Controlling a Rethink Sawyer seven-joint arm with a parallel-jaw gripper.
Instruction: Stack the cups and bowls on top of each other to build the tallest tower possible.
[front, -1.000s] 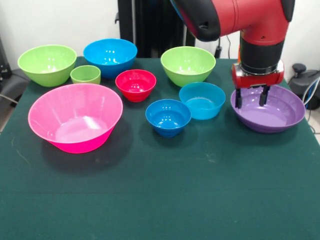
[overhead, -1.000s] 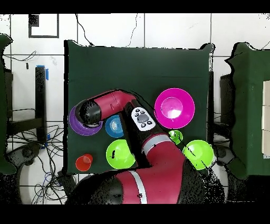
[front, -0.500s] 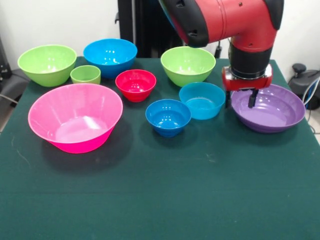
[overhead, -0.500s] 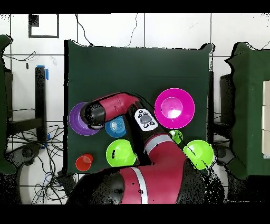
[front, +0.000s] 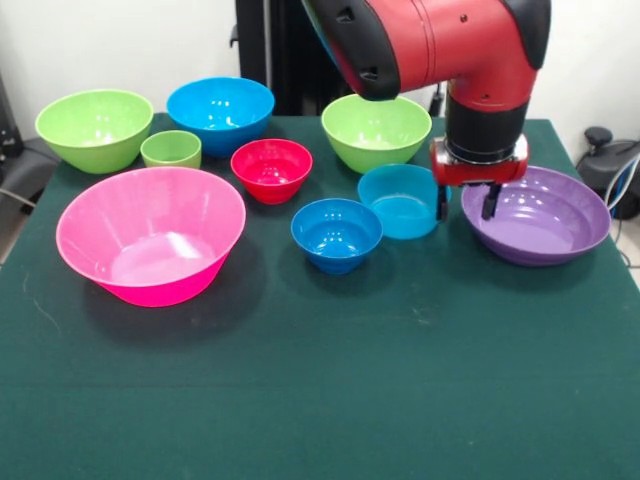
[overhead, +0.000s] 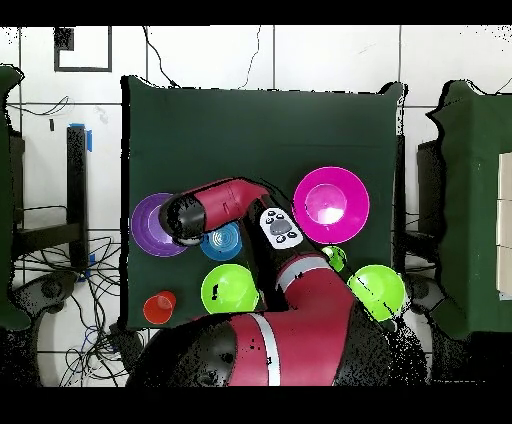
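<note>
Left side of the table (front: 300, 400): pink bowl (front: 150, 235), green bowls, green cup (front: 171, 149), red bowl (front: 271, 169), all single, no tower yet. Centre: small blue bowl (front: 336, 234) and teal bowl (front: 400, 200). The pincer (front: 466, 206) has slid to the left rim of the purple bowl (front: 545, 215), likely its pick, and now hangs spread and empty astride it, beside the teal one.

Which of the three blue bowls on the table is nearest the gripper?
The teal bowl: the gripper hangs beside it, astride the purple bowl's rim. The small blue bowl and the large blue bowl sit farther off.
</note>
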